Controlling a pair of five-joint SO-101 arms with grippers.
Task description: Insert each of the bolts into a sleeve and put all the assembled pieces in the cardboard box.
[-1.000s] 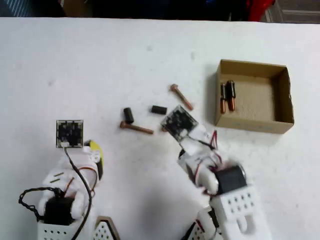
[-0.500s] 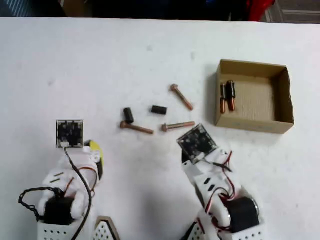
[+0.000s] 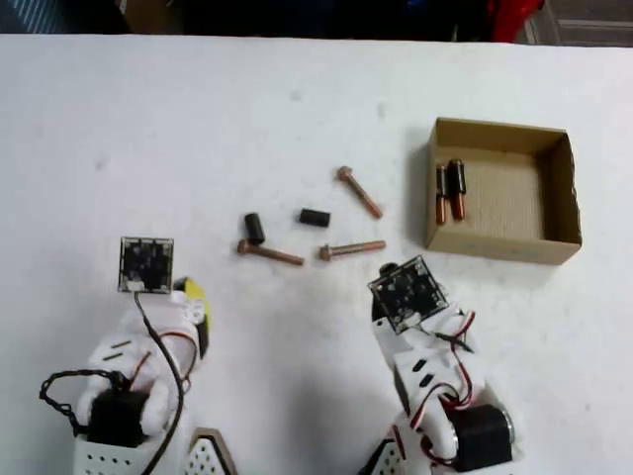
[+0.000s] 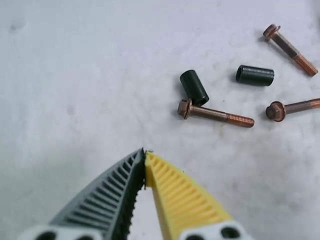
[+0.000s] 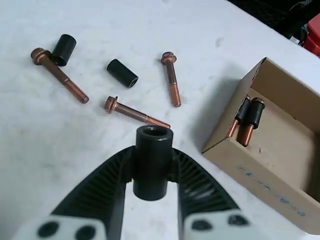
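Left gripper [image 4: 145,156] pinched closed, right gripper [image 5: 153,152] clamped around a black sleeve [image 5: 152,170].

A wide white matte bench [image 3: 297,99] spreads across the scene, its surface faintly mottled with grey smudges and a few small dark specks [image 3: 295,96]. Its far edge runs straight across the top of the high view, and beyond it the room lies in deep shadow. Against that dark strip sit a blue striped patch [image 3: 28,14] at one corner, a dull brown shape [image 3: 148,12] near it, a bright red object [image 3: 514,16] toward the other end, and a pale grey surface [image 3: 588,20] just beside the red. Light falls evenly and softly from above, leaving short blurred shadows on the bench.
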